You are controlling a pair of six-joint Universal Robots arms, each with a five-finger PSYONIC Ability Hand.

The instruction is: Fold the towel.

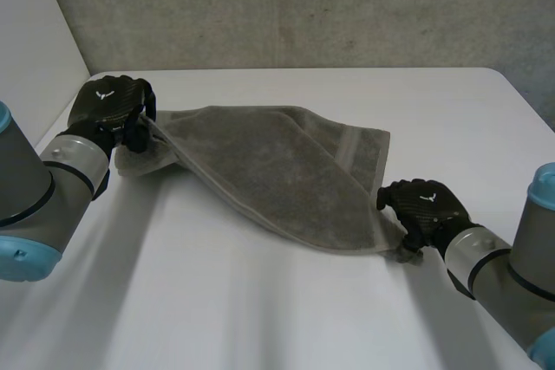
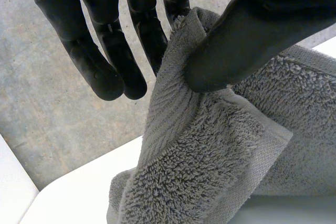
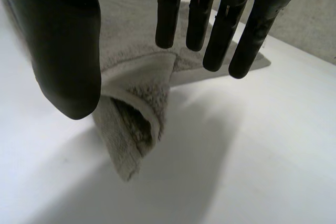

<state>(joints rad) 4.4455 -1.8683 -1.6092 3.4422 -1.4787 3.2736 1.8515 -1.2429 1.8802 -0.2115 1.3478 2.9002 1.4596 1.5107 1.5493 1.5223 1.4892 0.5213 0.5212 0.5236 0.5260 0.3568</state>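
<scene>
Where the bench (image 1: pixel 260 301) reaches its far left corner, the left robot hand (image 1: pixel 111 108) has one end of the grey towel (image 1: pixel 277 166) pinched. In the left wrist view its thumb (image 2: pixel 236 40) presses a bunched fold of terry against one of the fingers (image 2: pixel 149 35), while the other fingers stand straight and free of the cloth. From there the towel runs slantwise across the bench towards the near right side, raised at the left end and sloping down from there. I cannot tell whether its lower edge touches the bench top. The right robot hand (image 1: pixel 423 205), near the bench's right edge, is open around the opposite corner. In the right wrist view the cloth passes between that hand's thumb and its straight fingers, and a folded tip of the corner hangs below them.
</scene>
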